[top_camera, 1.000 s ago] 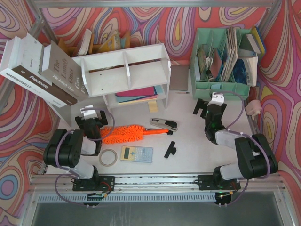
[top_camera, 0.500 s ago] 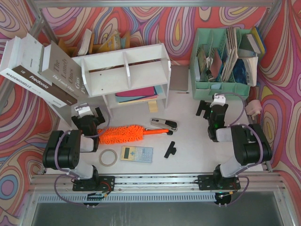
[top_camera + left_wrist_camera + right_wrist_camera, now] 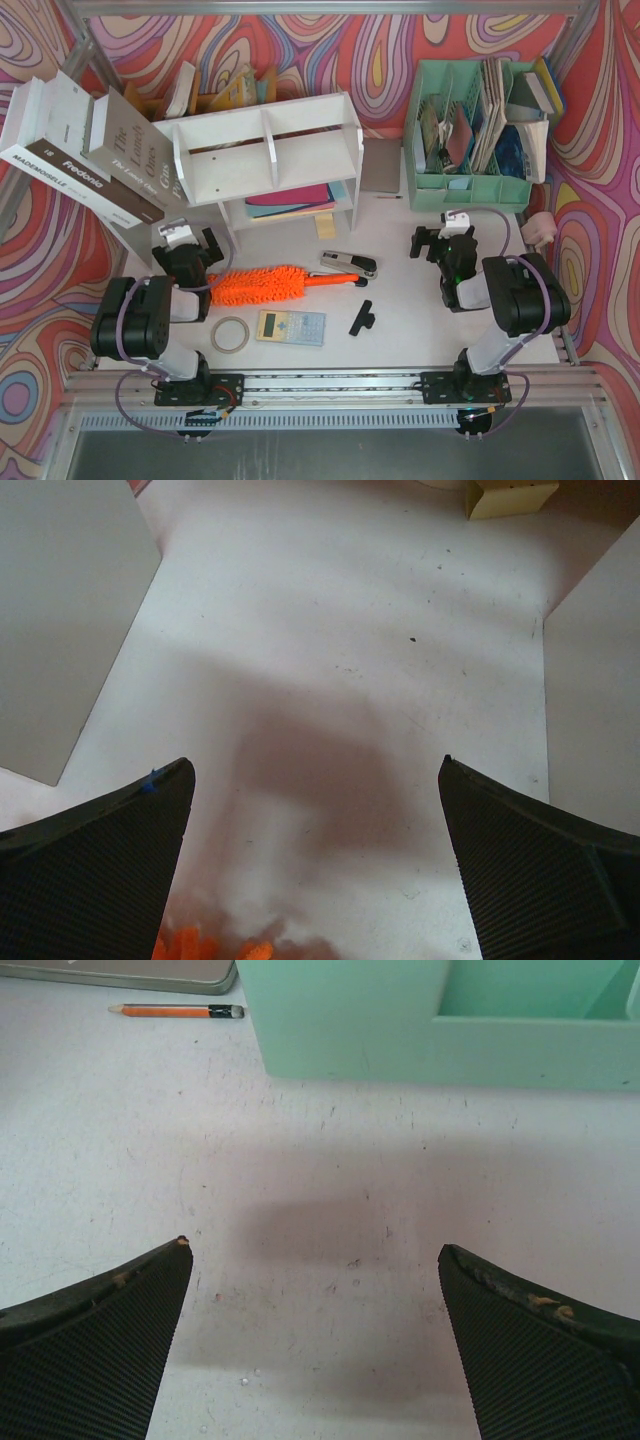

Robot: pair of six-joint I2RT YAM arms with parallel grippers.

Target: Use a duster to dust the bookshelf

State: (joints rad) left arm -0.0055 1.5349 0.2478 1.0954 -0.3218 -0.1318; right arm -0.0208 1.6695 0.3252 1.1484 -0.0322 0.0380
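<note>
The white bookshelf [image 3: 265, 150] stands at the back left, with coloured folders in its lower tier. On the table in front of it lies the orange fluffy duster [image 3: 262, 285], its handle [image 3: 335, 281] pointing right. My left gripper [image 3: 185, 243] hovers open just past the duster's left end, untouched by it. In the left wrist view that gripper [image 3: 315, 765] is open over bare table, with the duster's orange fibres [image 3: 200, 948] at the bottom edge. My right gripper [image 3: 443, 238] is open in front of the mint organizer. In the right wrist view the gripper [image 3: 312, 1245] holds nothing.
A stapler [image 3: 348, 264], tape roll [image 3: 230, 334], calculator [image 3: 291, 327] and black clip [image 3: 361, 317] lie near the duster. Large books [image 3: 90, 150] lean at the left. The mint file organizer [image 3: 475, 120] stands back right, with a pencil [image 3: 175, 1010] beside it. White shelf panels [image 3: 60, 610] flank the left gripper.
The right gripper has come down a little and turned slightly. The left gripper edged left early on, then held still. Both stay open.
</note>
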